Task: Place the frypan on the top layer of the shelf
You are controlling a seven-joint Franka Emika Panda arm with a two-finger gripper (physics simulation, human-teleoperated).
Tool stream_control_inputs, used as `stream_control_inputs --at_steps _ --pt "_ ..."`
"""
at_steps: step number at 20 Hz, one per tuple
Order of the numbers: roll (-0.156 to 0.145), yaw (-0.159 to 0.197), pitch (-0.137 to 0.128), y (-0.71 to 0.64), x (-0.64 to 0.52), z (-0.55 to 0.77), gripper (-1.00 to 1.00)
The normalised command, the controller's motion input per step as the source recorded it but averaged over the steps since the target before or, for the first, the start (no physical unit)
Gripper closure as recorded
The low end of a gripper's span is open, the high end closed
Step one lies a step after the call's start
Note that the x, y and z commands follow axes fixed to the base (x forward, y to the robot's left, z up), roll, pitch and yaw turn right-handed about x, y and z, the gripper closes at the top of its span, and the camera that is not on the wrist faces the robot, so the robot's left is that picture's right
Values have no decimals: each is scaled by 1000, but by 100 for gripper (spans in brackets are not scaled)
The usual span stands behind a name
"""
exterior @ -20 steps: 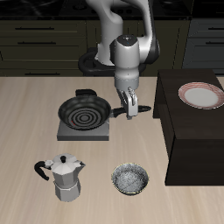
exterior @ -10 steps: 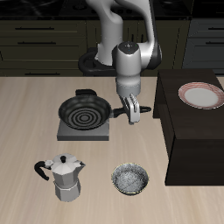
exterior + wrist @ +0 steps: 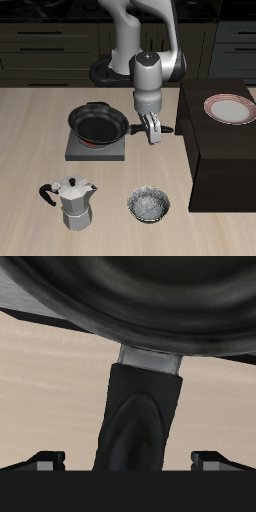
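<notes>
Exterior view: the round black frypan (image 3: 98, 124) rides tilted above the flat grey burner plate (image 3: 96, 148), its long handle between the tool's open fingers — beside the dark boxy shelf (image 3: 222, 150).

Wrist view: the handle (image 3: 139, 419) runs between the fingertips (image 3: 45, 459) — not gripped yet.

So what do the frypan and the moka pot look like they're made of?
The frypan looks like dark coated metal with a faint sheen; its handle seems matte black plastic joined by a grey metal collar. The moka pot looks like faceted, brushed silver metal, probably aluminium, with a black handle.
</notes>
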Motion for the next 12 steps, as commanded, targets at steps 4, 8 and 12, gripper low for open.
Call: stream_control_inputs --at_steps 4,8,12 --pt "9 -43 57 -67 -24 -95 -100" --pt "19 -48 -2 -69 -89 -15 100" --pt "11 -38 -27 -60 -100 101 100"
